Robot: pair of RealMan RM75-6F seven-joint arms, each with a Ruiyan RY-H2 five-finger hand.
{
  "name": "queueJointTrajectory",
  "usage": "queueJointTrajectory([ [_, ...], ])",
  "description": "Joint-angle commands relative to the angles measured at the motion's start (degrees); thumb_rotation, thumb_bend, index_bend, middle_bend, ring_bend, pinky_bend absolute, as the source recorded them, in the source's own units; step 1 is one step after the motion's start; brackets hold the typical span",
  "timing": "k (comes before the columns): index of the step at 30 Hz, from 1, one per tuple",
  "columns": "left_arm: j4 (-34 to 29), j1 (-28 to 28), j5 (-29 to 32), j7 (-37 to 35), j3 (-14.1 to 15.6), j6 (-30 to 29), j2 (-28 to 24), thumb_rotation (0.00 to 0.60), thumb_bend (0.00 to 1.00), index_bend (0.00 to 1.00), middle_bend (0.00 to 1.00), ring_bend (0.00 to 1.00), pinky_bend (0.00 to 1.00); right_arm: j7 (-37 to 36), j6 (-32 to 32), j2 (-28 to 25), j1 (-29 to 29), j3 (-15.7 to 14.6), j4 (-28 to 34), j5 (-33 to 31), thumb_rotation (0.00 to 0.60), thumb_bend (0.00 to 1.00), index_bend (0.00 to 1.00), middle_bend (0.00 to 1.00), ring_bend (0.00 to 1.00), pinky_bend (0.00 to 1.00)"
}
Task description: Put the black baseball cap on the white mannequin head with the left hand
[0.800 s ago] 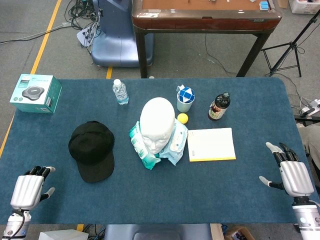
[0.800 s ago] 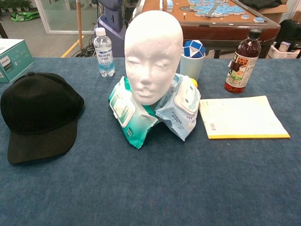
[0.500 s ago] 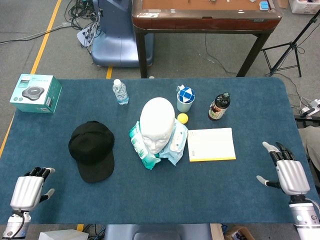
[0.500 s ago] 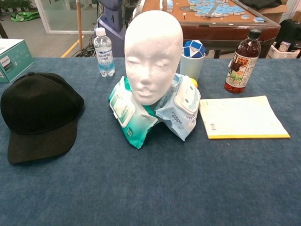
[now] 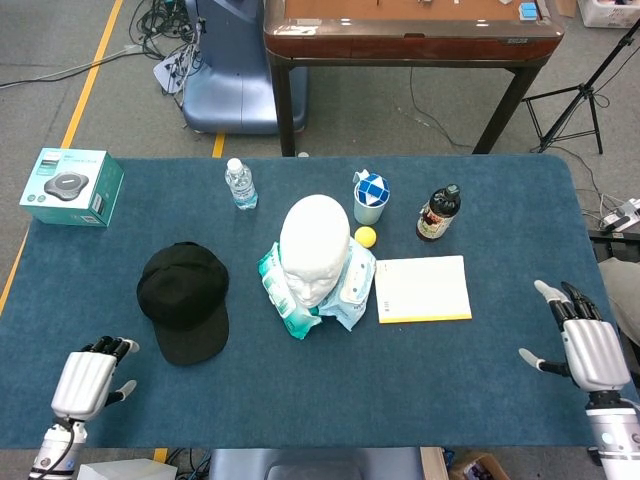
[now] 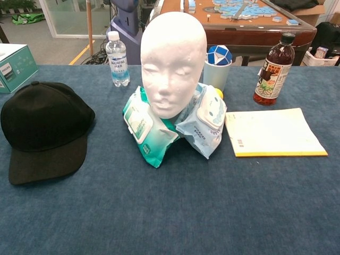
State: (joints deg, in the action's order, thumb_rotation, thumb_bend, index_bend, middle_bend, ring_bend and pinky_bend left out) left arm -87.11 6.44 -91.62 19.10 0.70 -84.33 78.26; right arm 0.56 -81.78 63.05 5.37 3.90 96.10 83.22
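The black baseball cap lies flat on the blue table, left of centre, brim toward the front edge. The white mannequin head stands upright in the middle, bare, propped among wipe packs. My left hand hovers near the front left corner, below and left of the cap, holding nothing, fingers half curled. My right hand is at the front right edge, fingers spread and empty. Neither hand shows in the chest view.
Wipe packs surround the head's base. A white notepad, brown bottle, cup with a cube, yellow ball, water bottle and teal box stand around.
My left hand has moved to the right and slightly forward, toward the cap. The right hand shifted slightly. The cap and the head have not moved.
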Motion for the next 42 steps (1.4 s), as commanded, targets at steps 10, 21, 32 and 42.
queueJointTrajectory([
  [10,-4.14,3.36,1.10,4.58,-1.01,4.98,3.63,0.600,0.06,0.57,0.66,0.46,0.57,-1.14,0.77,-0.45,0.35,0.28,-0.34,-0.45,0.600,0.00,0.08,0.20,0.08,0.14],
  [21,-2.28,5.53,4.99,6.39,-3.05,7.77,7.81,0.600,0.02,0.67,0.77,0.50,0.57,-1.50,1.58,-0.65,0.74,0.46,-0.50,-0.94,0.600,0.00,0.08,0.21,0.08,0.14],
  [32,-1.44,7.03,7.95,5.79,-4.04,9.56,9.77,0.600,0.00,0.68,0.80,0.51,0.57,-1.19,2.43,-0.44,1.18,0.67,-0.70,-1.72,0.600,0.00,0.09,0.21,0.08,0.14],
  [42,-1.76,8.30,9.85,6.21,-4.33,10.77,11.60,0.600,0.00,0.69,0.81,0.52,0.57,-1.14,3.29,-0.35,1.61,0.86,-0.93,-2.52,0.600,0.00,0.09,0.21,0.08,0.14],
])
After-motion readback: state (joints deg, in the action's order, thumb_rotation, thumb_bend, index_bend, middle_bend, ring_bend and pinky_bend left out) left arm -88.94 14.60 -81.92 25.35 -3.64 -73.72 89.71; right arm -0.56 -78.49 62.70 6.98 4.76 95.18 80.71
